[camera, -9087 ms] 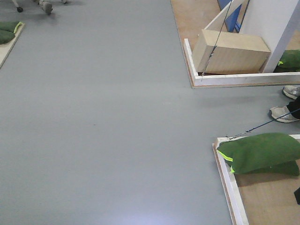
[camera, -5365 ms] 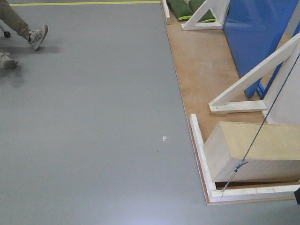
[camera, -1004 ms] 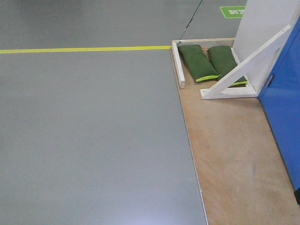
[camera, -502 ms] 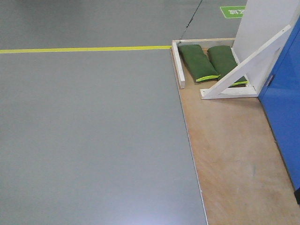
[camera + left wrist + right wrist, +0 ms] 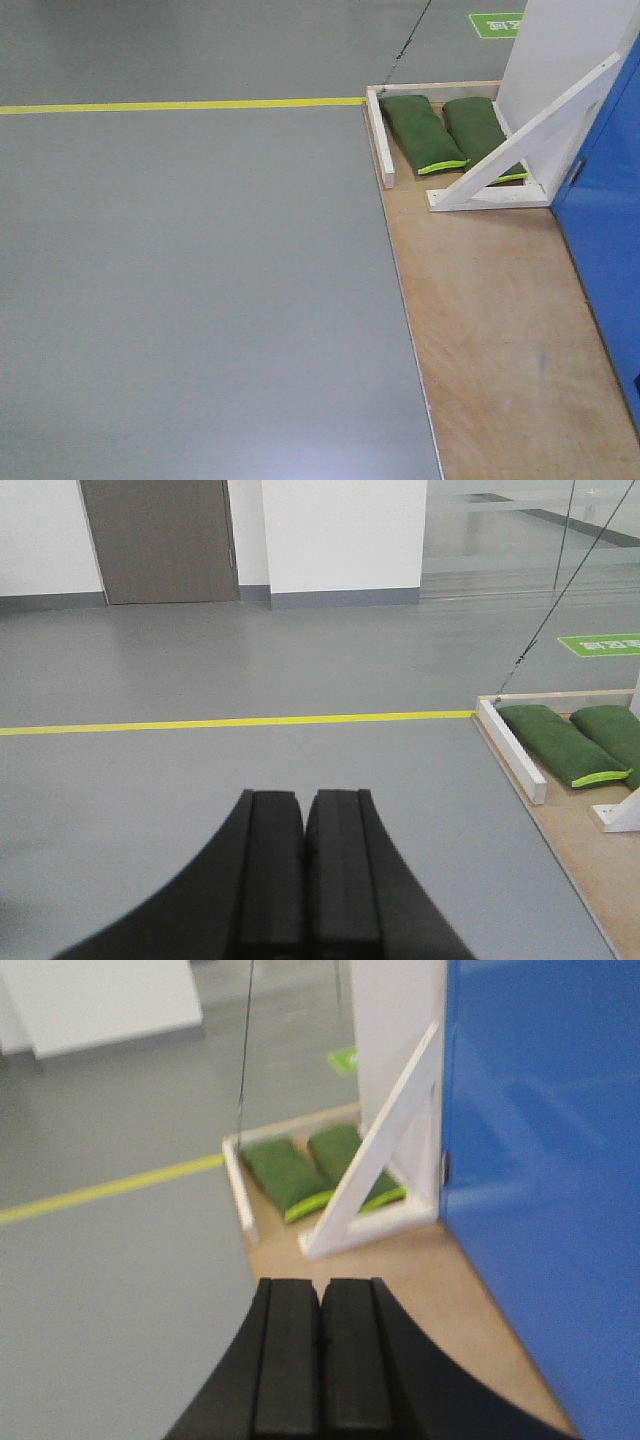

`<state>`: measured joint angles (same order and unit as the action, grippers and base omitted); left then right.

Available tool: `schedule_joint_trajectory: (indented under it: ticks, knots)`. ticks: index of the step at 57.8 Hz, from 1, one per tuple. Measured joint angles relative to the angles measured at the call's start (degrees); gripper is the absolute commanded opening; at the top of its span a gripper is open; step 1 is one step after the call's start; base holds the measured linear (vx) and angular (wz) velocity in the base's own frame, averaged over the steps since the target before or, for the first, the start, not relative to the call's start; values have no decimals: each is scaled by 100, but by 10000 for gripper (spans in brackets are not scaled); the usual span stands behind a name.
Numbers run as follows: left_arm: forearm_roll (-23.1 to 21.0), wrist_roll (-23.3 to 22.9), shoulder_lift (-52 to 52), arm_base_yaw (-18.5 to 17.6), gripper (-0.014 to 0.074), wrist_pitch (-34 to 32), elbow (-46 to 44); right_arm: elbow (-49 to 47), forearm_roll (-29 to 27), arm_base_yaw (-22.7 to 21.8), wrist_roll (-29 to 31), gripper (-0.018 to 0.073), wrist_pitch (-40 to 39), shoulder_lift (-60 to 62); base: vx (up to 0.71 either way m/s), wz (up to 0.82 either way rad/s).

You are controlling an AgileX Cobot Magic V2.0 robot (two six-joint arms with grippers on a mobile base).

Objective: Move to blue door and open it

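**Exterior front-facing view: blue door standing at the right edge**

Exterior front-facing, the blue door (image 5: 610,260) is standing along the right border of the picture, rising from a plywood platform (image 5: 490,330) that is lying beside the grey floor (image 5: 200,300). A white brace (image 5: 520,140) is slanting up just past the door's far edge. Two green sandbags (image 5: 422,130) are lying side by side at the platform's far corner. A yellow line (image 5: 180,104) is running across the floor beyond.

In the right wrist view the door (image 5: 545,1160) is filling the right side, near the right pincer (image 5: 320,1300), which is clenched, pads touching, grasping nothing. The left pincer (image 5: 304,815) is likewise clenched and empty, pointing over the grey floor toward the yellow line.
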<state>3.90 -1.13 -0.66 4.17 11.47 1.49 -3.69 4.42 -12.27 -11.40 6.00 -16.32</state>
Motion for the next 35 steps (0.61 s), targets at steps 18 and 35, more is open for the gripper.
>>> schedule_joint_trajectory:
  ticks: [18, 35]
  knots:
    - [0, 0, 0, 0, 73, 0, 0, -1288, -123, -1093, 0, 8, -1353, -1401, 0, 0]
    - [0, 0, 0, 0, 73, 0, 0, -2573, -2185, -2849, 0, 8, -1358, -2457, 0, 0]
